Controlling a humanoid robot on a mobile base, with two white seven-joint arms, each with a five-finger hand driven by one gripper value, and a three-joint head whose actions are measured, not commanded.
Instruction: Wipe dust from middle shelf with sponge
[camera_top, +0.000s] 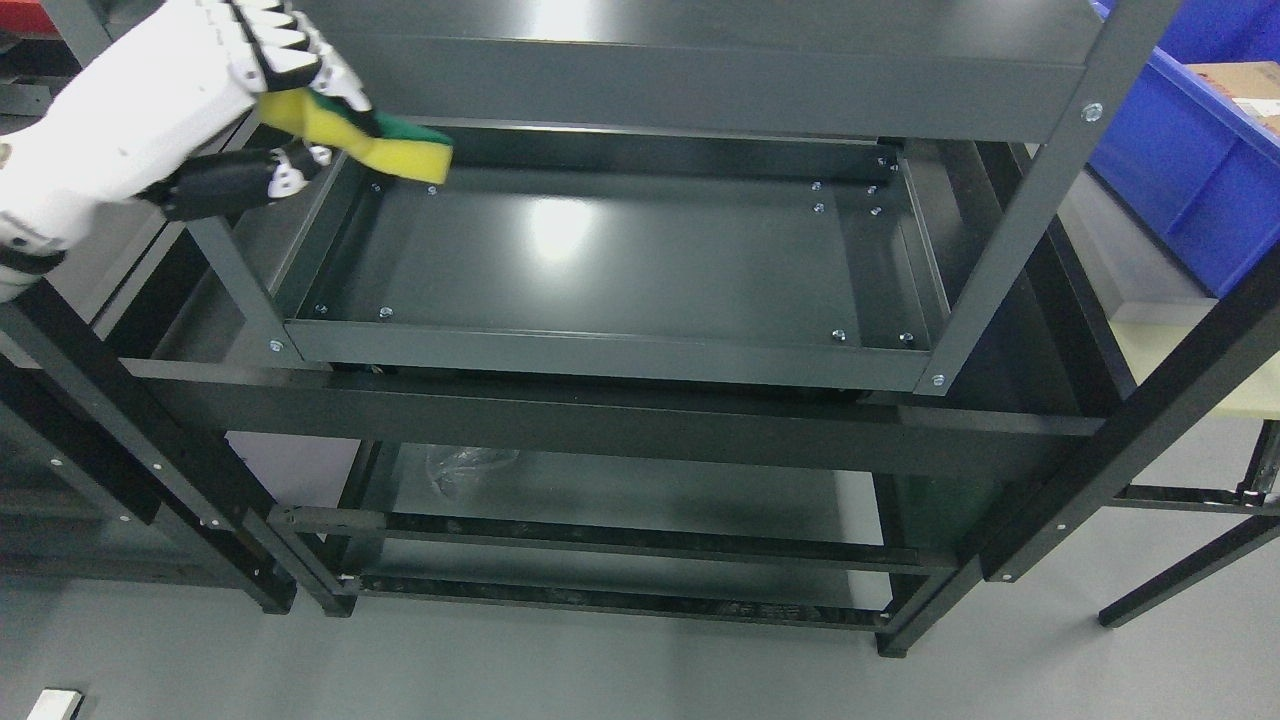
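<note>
One hand shows, the left hand (250, 95), coming in at the upper left with its fingers clamped on the sponge (365, 140), a yellow block with a green scouring face on its far side. The sponge hangs over the far left corner of the middle shelf (620, 260), its right end poking out past the fingers; whether it touches the metal there I cannot tell. The right hand is out of sight.

As for progress, the dark shelf floor runs bare and glossy from left to right, with a glare patch near its middle and small screw heads at the corners. No dust or wipe track can be made out, so I judge the wiping barely begun, with the whole tray left to cover.

Further right, a blue bin (1185, 170) stands beyond the rack. No readable writing appears anywhere.
</note>
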